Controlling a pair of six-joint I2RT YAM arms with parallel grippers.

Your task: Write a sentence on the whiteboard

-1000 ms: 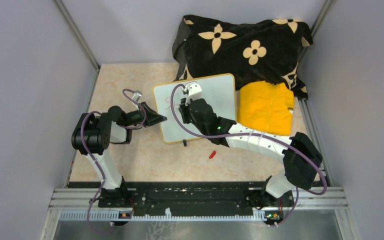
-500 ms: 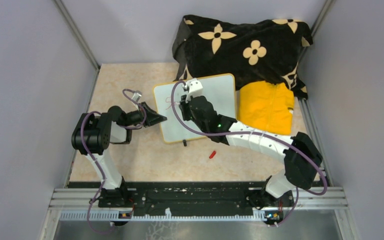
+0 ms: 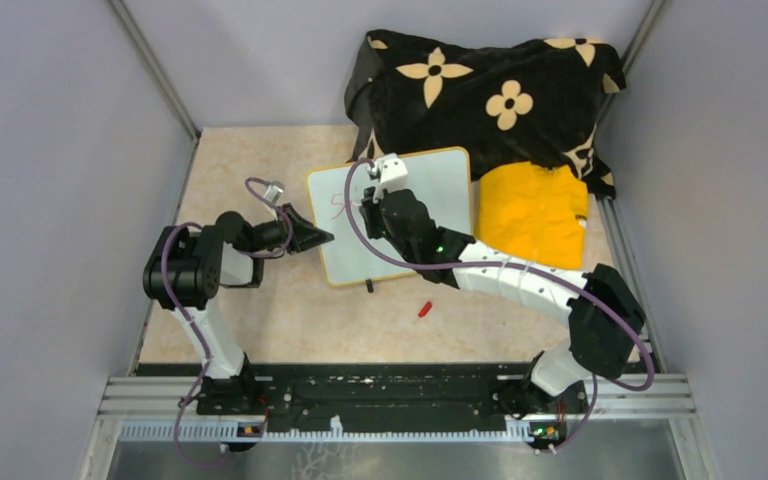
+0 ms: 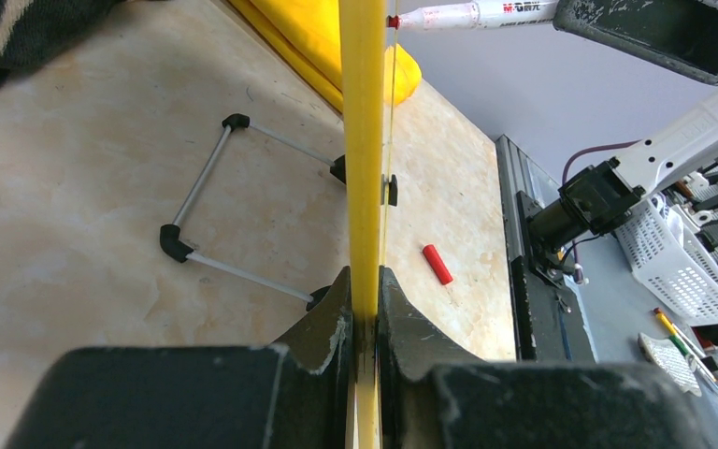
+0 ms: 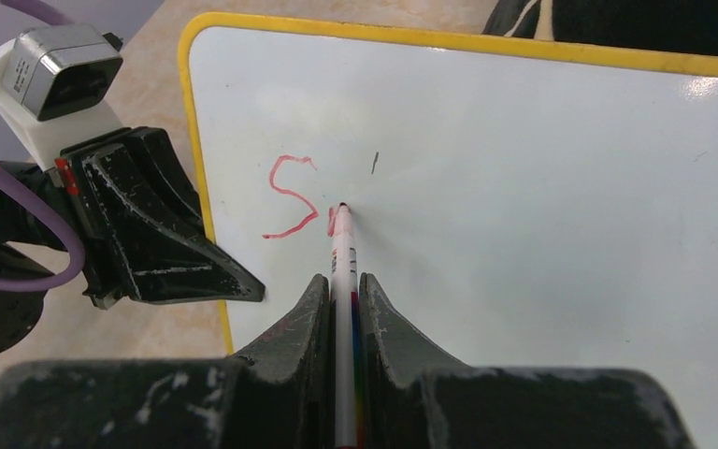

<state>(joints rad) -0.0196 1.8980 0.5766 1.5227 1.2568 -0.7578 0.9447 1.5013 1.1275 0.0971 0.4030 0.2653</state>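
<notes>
Right wrist camera: my right gripper (image 5: 341, 285) pinched the slim marker (image 5: 341, 248), tip touching the glossy white whiteboard (image 5: 542, 187) just beside a looping red "S", all I could read of the sentence (image 5: 290, 198). The rounded, yellow-framed board stood on a thin wire stand (image 4: 206, 201) on the marbled beige table (image 3: 300, 320), my left gripper (image 4: 363, 279) clamped on its edge.

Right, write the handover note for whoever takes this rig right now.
Left fingers: shut on the whiteboard frame's edge.
Right fingers: shut on the marker, tip on the board.
Whiteboard: mid-table, in front of the dark blanket. The red cap lies on the table, nearer the arms.
Done: a red S and the start of a second letter.
Left: the rest of the sentence.
</notes>
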